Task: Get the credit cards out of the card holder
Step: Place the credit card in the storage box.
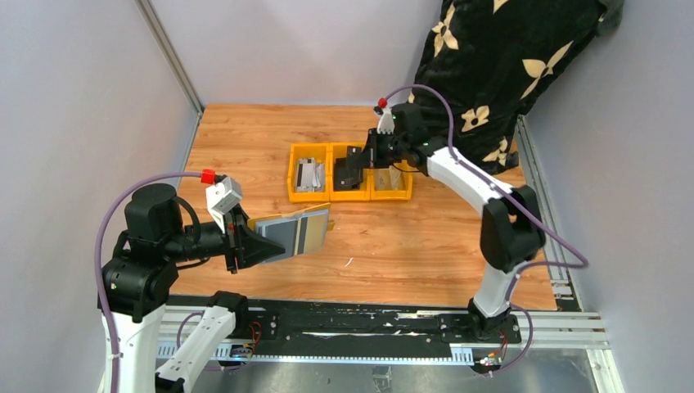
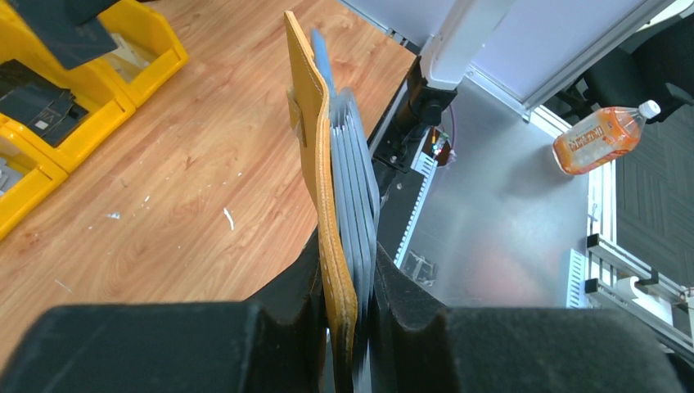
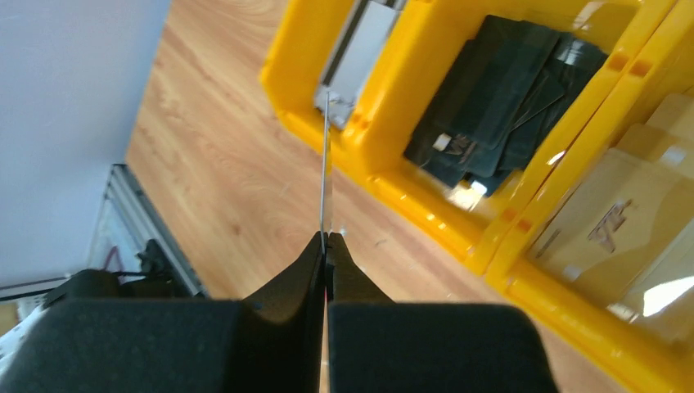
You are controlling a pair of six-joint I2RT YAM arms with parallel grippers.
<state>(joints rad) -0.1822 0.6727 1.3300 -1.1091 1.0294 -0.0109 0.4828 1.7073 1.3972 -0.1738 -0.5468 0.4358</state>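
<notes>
Mustard-tan leather card holder (image 1: 307, 229) sits clenched in the left gripper (image 1: 263, 246) at near left, blue-grey credit cards (image 2: 353, 188) pointing rightward, while the right gripper (image 3: 325, 246) pinches one thin card (image 3: 326, 164) over far yellow plastic bins (image 1: 331, 196).

Pale grey walls (image 1: 82, 98) enclose a wood-grain table (image 1: 245, 139), with black floral cloth (image 1: 491, 49) at its far right corner.

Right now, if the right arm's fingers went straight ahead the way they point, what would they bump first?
Probably the yellow bin of silvery cards: the thin card pinched in the right fingers aims at its near wall. Depth is unclear, so it might pass over the rim.
</notes>
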